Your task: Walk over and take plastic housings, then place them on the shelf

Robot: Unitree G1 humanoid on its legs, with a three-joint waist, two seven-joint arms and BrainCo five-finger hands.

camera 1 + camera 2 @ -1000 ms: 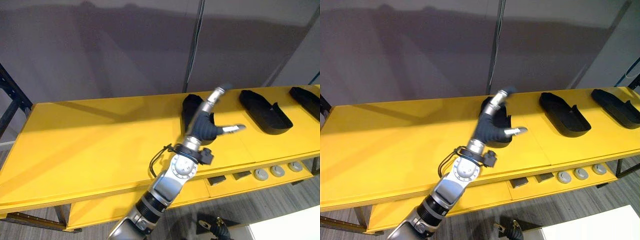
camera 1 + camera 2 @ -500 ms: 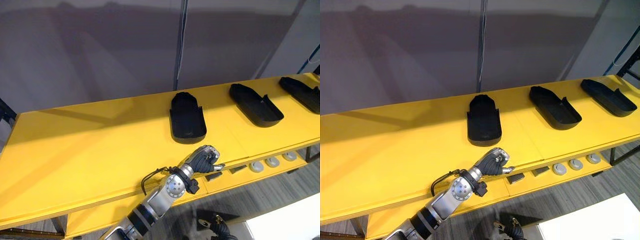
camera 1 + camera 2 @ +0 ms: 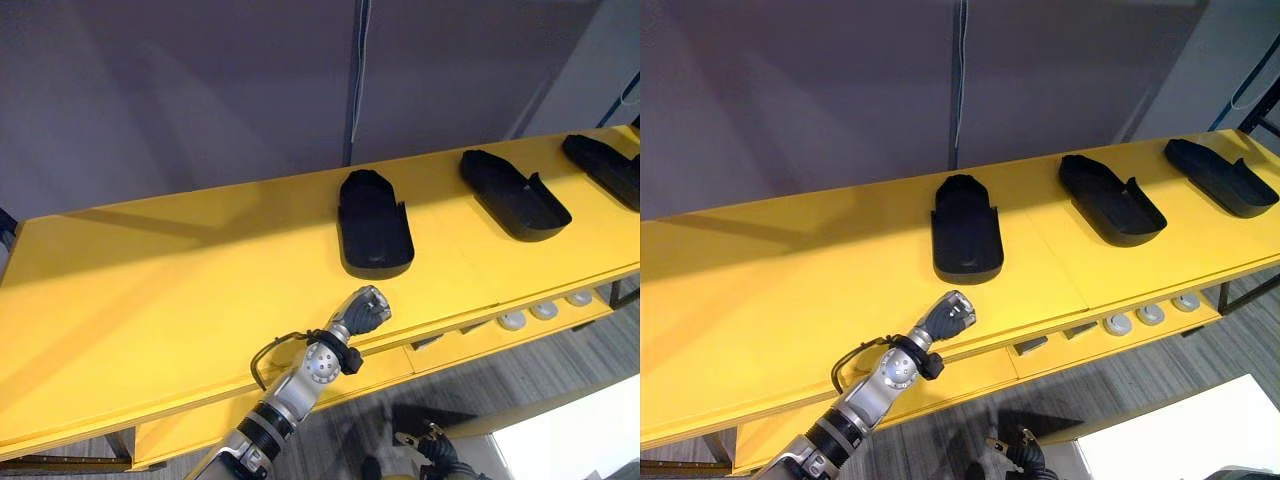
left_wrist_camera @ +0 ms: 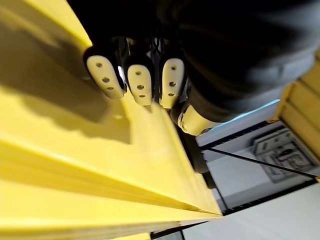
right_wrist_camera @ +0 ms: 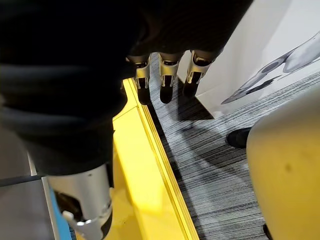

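Left eye: your left hand point(image 3: 368, 308) is sitting in an empty fist at the front edge of the yellow shelf point(image 3: 150, 290), nearest black housing point(image 3: 374, 225) lying behind it. Right wrist: your right hand point(image 5: 168, 80) is hanging loose-fingered, holding nothing.

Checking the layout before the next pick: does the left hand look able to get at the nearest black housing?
Probably yes: the left hand, curled and empty, sits at the front edge of the shelf, with only bare yellow board between it and the housing.
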